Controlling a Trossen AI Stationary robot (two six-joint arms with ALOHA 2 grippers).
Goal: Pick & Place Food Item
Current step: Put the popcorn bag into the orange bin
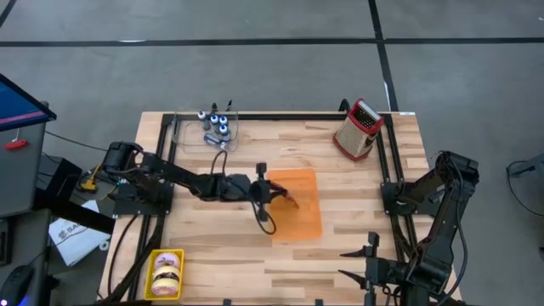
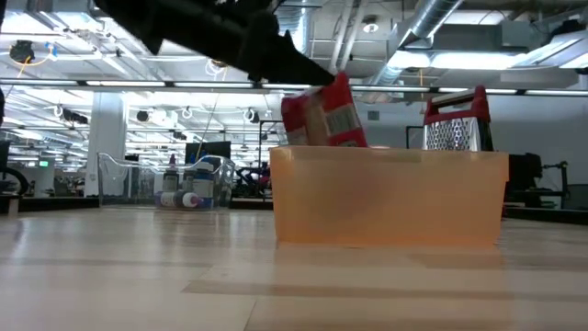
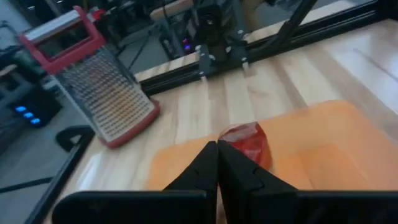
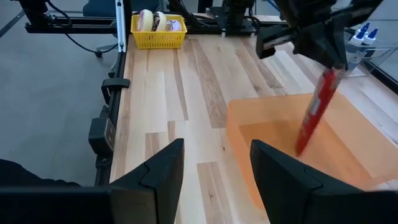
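A red food packet (image 4: pixel 314 112) hangs over the orange bin (image 1: pixel 297 223) at the table's middle, with my left gripper (image 1: pixel 270 194) shut on it. In the low view the packet (image 2: pixel 322 115) shows above the bin's near wall (image 2: pixel 386 198), which hides its lower end. In the left wrist view the packet (image 3: pixel 249 142) sits just past the shut fingertips (image 3: pixel 217 155). My right gripper (image 4: pixel 217 165) waits open near the table's near right corner (image 1: pixel 357 263), with nothing between its fingers. My left gripper pinches the packet's upper end (image 4: pixel 333 73) between its two fingers. They come from the table's left, slanting a little downward. The packet hangs tilted below them over the bin, and whether its lower end (image 4: pixel 300 149) touches the bin's floor cannot be told.
A red-framed box grater (image 1: pixel 359 129) stands at the far right. A clear tray with small bottles (image 1: pixel 214 126) is at the far left. A yellow basket (image 1: pixel 166 274) with round food items sits at the near left corner. Bare wood lies between basket and bin.
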